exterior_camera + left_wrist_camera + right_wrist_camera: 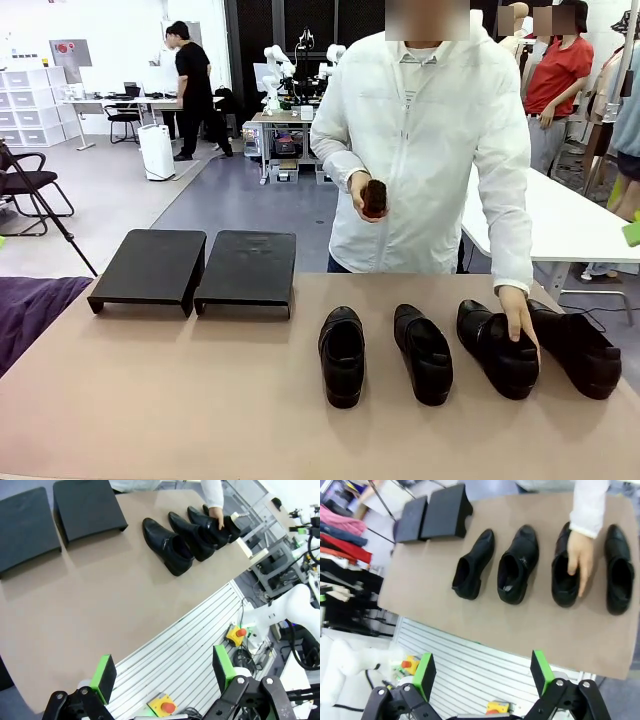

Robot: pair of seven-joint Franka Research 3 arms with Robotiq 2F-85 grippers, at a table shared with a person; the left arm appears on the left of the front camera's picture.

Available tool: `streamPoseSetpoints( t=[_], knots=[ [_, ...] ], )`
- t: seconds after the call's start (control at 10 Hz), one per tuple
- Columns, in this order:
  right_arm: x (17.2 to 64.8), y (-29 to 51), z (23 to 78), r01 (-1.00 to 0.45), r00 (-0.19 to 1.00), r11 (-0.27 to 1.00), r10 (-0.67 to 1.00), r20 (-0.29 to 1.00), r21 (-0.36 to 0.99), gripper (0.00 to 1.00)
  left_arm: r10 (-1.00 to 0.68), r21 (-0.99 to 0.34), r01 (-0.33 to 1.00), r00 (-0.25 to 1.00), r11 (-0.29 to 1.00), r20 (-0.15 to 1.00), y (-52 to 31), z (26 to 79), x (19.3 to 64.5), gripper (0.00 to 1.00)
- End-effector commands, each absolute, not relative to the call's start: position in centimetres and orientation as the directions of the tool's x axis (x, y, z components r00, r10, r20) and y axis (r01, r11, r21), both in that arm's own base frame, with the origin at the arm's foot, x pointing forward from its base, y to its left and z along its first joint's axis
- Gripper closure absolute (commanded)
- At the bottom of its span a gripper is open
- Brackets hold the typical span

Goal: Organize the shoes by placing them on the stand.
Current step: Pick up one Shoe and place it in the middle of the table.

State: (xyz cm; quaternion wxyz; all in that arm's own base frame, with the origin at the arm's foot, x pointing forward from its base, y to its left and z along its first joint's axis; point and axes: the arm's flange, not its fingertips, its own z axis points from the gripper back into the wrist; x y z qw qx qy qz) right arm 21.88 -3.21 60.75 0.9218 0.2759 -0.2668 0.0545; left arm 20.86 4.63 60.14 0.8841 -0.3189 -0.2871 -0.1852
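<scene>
Four shoes (425,355) beside the stand (150,262); left tool (164,672) and right tool (482,672) wide open, empty

I count four shoes (342,355) on the one worktop (200,410), and two platforms making up the stand (248,265). There is one person (420,130) at the far side, with one small brown thing (375,197). On my end I have two hands, the left hand (162,662) and the right hand (481,665), each with two green pads (104,676).
</scene>
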Motion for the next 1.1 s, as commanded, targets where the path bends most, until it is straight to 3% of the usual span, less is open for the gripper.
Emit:
streamPoseSetpoints(
  t=[0.0, 0.2, 0.6, 0.8, 1.0],
  knots=[
    [28.0, 1.1, 59.9, -0.259, 0.861, 0.877, 0.02, 0.509, 0.404, 0.0, -0.152, -0.462, 0.528, 0.759, 0.713, 0.633, 4.8, 60.2, 20.8, 0.0],
    [27.0, -1.8, 61.4, -0.222, 0.862, 0.885, -0.019, 0.507, 0.41, 0.0, -0.152, -0.462, 0.528, 0.759, 0.713, 0.633, 4.8, 60.2, 20.8, 0.0],
    [16.4, -10.9, 61.8, -0.03, 0.828, 0.87, -0.254, 0.5, 0.491, 0.0, -0.152, -0.462, 0.528, 0.759, 0.713, 0.633, 4.8, 60.2, 20.8, 0.0],
    [15.8, -11.9, 59.7, 0.046, 0.813, 0.85, -0.337, 0.475, 0.524, 0.0, -0.152, -0.462, 0.528, 0.759, 0.713, 0.633, 4.8, 60.2, 20.8, 0.0],
    [17.6, -10.9, 59.2, 0.007, 0.815, 0.845, -0.314, 0.486, 0.535, 0.0, -0.152, -0.462, 0.528, 0.759, 0.713, 0.633, 4.8, 60.2, 20.8, 0.0]
  ],
)
